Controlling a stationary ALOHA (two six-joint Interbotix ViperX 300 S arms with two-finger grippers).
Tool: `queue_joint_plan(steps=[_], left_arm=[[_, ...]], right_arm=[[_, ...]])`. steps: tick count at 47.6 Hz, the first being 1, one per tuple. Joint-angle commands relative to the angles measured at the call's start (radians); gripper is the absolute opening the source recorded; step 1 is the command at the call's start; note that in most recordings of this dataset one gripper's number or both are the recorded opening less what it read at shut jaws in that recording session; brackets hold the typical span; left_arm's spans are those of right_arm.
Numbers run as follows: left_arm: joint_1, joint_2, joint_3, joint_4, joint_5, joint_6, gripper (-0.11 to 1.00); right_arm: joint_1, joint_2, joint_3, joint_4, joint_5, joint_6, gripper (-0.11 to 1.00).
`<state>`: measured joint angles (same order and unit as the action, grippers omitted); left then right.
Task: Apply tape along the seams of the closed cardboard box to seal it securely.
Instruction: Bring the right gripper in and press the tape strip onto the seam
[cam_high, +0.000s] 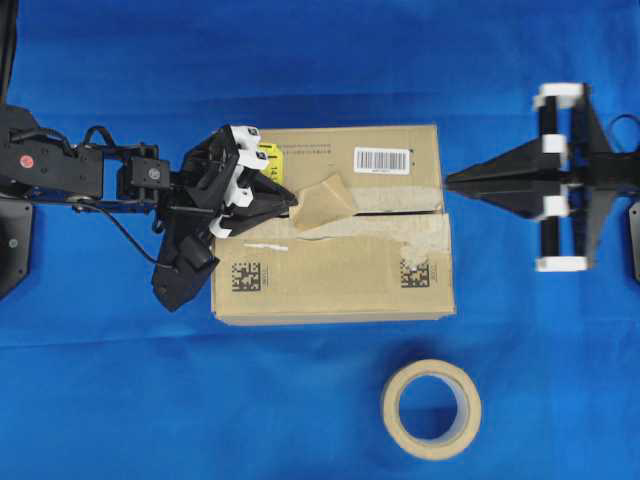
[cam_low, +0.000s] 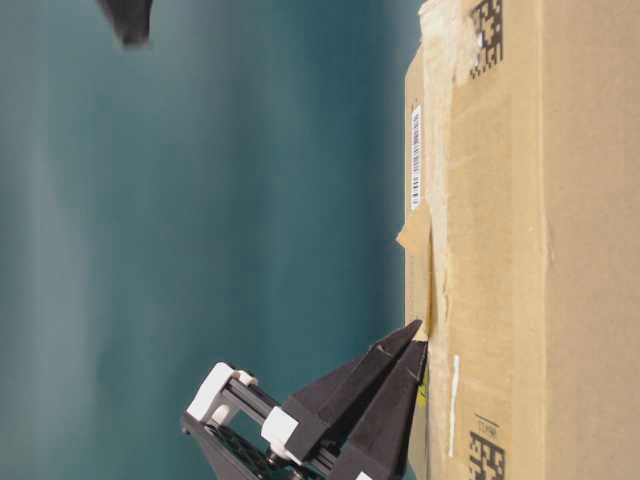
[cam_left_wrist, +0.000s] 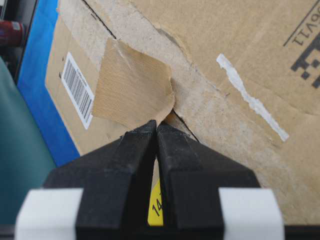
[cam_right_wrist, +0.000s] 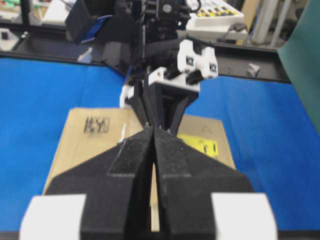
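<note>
One cardboard box (cam_high: 340, 270) lies on the blue table cover (cam_high: 120, 400), carrying one yellow sticker (cam_high: 272, 158), one barcode label (cam_high: 382, 160) and two black data codes (cam_high: 246, 276). One tape (cam_high: 322, 205), a small tan square, sits curled over the seams (cam_high: 425, 212) near the box's middle. The left gripper (cam_high: 290, 203) has its jaws pressed together, pinching the tape's near edge. The right gripper (cam_high: 450, 181), jaws also pressed together and holding nothing, points at the box's right edge. One tape roll (cam_high: 431, 409) lies well apart in front, with open cloth around it.
</note>
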<state>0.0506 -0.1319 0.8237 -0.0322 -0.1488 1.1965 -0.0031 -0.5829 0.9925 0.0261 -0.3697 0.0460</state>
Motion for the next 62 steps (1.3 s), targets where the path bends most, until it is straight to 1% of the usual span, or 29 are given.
queue_joint_plan(steps=[1,14,15,16,19,26,27,28,29,34,37,52,62], left_arm=[[-0.003,-0.011,-0.009,-0.002,-0.003,-0.003,0.0],[-0.017,-0.006,-0.015,-0.002,-0.003,-0.003,0.0],[-0.017,-0.006,-0.014,-0.002,-0.003,-0.003,0.0],[-0.017,-0.008,-0.012,-0.002,-0.003,-0.003,0.0],[-0.017,-0.006,-0.012,-0.002,-0.003,-0.003,0.0],[-0.028,-0.008,-0.012,-0.002,-0.003,-0.003,0.0],[-0.029,-0.008,-0.011,-0.002,-0.003,-0.003,0.0],[-0.029,-0.008,-0.011,-0.002,-0.003,-0.003,0.0],[-0.031,-0.006,-0.011,-0.002,-0.003,-0.003,0.0],[-0.031,-0.008,-0.011,-0.002,-0.003,-0.003,0.0],[-0.031,-0.008,-0.011,-0.002,-0.003,-0.003,0.0],[-0.032,-0.008,-0.009,-0.002,-0.003,-0.003,0.0],[-0.032,-0.008,-0.011,0.0,-0.003,-0.003,0.0]], right_arm=[[-0.002,0.048,-0.061,0.012,-0.021,0.0,-0.01],[-0.006,0.195,-0.155,0.057,-0.023,0.0,-0.01],[-0.006,0.204,-0.161,0.06,-0.023,0.002,0.01],[-0.005,0.213,-0.167,0.061,-0.021,0.002,0.04],[-0.006,0.244,-0.189,0.072,-0.018,0.0,0.19],[-0.005,0.301,-0.229,0.077,-0.015,0.0,0.64],[-0.005,0.308,-0.233,0.077,-0.015,0.0,0.68],[-0.005,0.313,-0.236,0.077,-0.017,0.0,0.7],[-0.005,0.319,-0.241,0.075,-0.018,0.0,0.69],[-0.006,0.351,-0.258,0.078,-0.02,0.0,0.59],[-0.009,0.373,-0.265,0.08,-0.02,0.0,0.55],[-0.012,0.492,-0.278,0.141,-0.021,0.0,0.54],[-0.011,0.545,-0.275,0.16,-0.041,0.0,0.54]])
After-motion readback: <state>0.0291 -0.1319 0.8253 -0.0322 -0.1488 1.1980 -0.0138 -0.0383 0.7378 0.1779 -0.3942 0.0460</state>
